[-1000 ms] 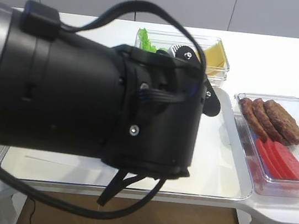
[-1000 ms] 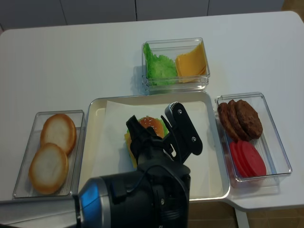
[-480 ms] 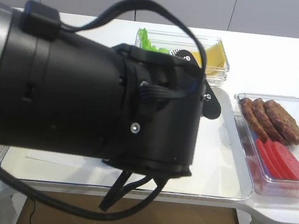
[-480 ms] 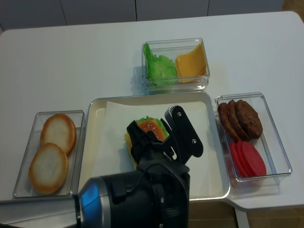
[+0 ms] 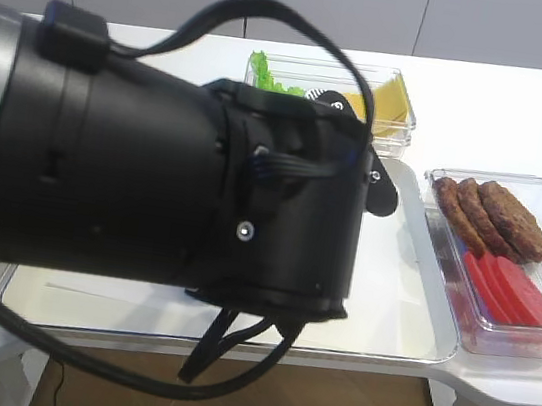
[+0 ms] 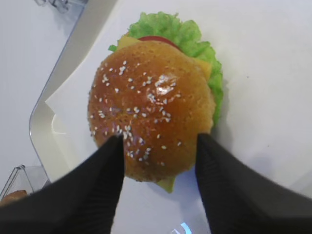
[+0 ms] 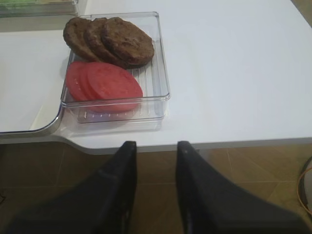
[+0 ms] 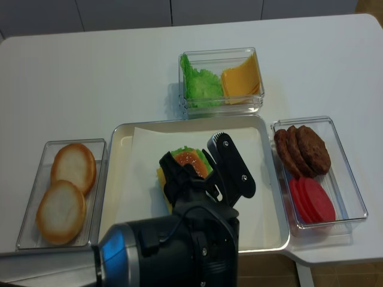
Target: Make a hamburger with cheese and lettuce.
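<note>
From the high view, your left hand (image 8: 200,170) straddles the hamburger (image 8: 190,160) on the tray (image 8: 117,179); lift straight up. In the left wrist view, its fingers (image 6: 105,168) stand released beside the bun, lettuce (image 6: 197,41) and cheese (image 6: 167,184) peeking beneath; avoid dragging. In the right wrist view, your right hand (image 7: 155,168) is partly open, empty, off the counter (image 7: 234,68).

Most of the hamburger (image 8: 190,160) behind the left claw (image 8: 200,173), tray (image 5: 417,314) largely behind its arm.

- left gripper (image 8: 200,169) hanging over hamburger (image 8: 188,161), jaws spread either side
- hamburger sitting on tray (image 8: 116,173)
- lettuce (image 8: 190,151) peeking out at the far edge
</note>
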Motion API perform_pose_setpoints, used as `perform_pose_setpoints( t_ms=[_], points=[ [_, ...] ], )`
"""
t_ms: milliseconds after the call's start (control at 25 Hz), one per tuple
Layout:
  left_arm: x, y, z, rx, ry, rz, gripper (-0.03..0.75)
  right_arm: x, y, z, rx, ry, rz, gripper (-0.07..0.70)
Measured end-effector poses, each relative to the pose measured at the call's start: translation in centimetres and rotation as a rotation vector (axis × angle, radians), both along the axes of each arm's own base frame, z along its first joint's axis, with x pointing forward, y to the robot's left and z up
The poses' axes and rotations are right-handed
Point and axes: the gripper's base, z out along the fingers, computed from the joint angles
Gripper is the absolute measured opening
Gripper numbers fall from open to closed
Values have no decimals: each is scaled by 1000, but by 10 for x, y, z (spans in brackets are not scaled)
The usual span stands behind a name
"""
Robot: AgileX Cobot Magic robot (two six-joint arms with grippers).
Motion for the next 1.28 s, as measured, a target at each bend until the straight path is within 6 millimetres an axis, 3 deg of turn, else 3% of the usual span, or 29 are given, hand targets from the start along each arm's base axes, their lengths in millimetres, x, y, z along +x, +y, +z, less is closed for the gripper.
perform_pose_setpoints(
  t_ms=[240,600,920,1280],
  points=[
    [7,6,2,1,87,33,358,0,0,0,0,0,0,212],
    [53,32,29,-108,151,109,358,0,0,0,0,0,0,212],
    [94,100,42,-291,341,250,358,0,0,0,0,0,0,212],
    [124,188,55,-534,425,443,358,0,0,0,0,0,0,212]
  ],
)
